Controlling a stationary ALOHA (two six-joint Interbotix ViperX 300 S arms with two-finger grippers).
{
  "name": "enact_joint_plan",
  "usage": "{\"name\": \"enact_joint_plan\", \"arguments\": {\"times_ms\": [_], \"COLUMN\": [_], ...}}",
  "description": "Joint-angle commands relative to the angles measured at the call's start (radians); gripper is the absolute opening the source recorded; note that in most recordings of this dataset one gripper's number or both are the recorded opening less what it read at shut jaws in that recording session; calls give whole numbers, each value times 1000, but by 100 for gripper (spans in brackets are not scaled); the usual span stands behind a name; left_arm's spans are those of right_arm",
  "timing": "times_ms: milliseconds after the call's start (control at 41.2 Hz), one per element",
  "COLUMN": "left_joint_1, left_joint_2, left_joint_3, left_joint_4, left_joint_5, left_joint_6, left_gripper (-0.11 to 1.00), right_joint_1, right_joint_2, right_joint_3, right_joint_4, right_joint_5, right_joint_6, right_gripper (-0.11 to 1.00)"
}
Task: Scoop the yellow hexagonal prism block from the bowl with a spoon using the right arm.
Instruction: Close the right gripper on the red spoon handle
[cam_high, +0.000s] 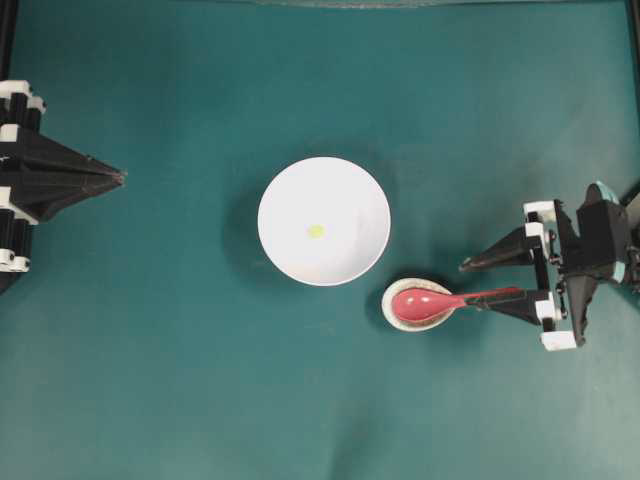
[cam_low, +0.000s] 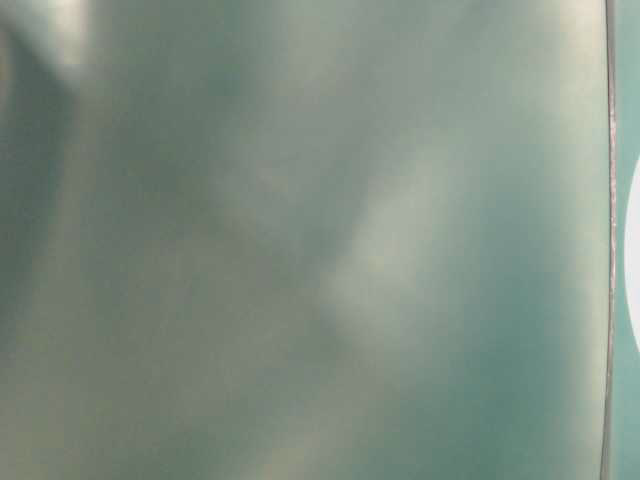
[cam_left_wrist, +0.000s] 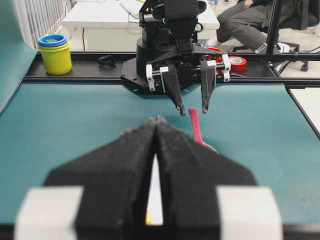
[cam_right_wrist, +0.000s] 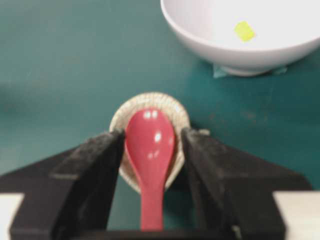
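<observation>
Looking at how this is laid out, the red-pink spoon (cam_high: 440, 302) is parked with its scoop resting in a small speckled dish (cam_high: 415, 318), which props the handle up off the teal table (cam_high: 150, 350) so there's room for fingers to get around it. Its long axis runs roughly left-right in the overhead view, scoop toward the white bowl (cam_high: 345, 260), handle pointing out at the right gripper (cam_high: 490, 282).

That gripper is spread wide, one finger either side of the handle in the wrist view, not pinching anything yet. I'd say it's lined up for the grab.

The yellow hexagonal prism block (cam_high: 316, 231) sits loose near the middle of the bowl, just beside the dish.

The left gripper (cam_high: 118, 177) is pressed together and parked well away.
</observation>
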Motion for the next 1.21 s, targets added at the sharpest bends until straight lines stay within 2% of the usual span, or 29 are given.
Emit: {"name": "enact_joint_plan", "arguments": {"times_ms": [0,194,1188], "left_joint_1": [3,3,3], "left_joint_2": [9,9,9], "left_joint_3": [-25,-25,-25], "left_joint_4": [3,3,3], "left_joint_5": [-5,-5,-5], "left_joint_6": [-2,-5,-6], "left_gripper": [0,0,0], "right_joint_1": [28,54,57], "right_joint_2": [18,74,215], "right_joint_3": [-8,-8,-6], "right_joint_4": [23,43,38], "right_joint_5": [-26,-40,-66], "right_joint_6": [-2,-2,-6], "right_gripper": [56,56,56]}}
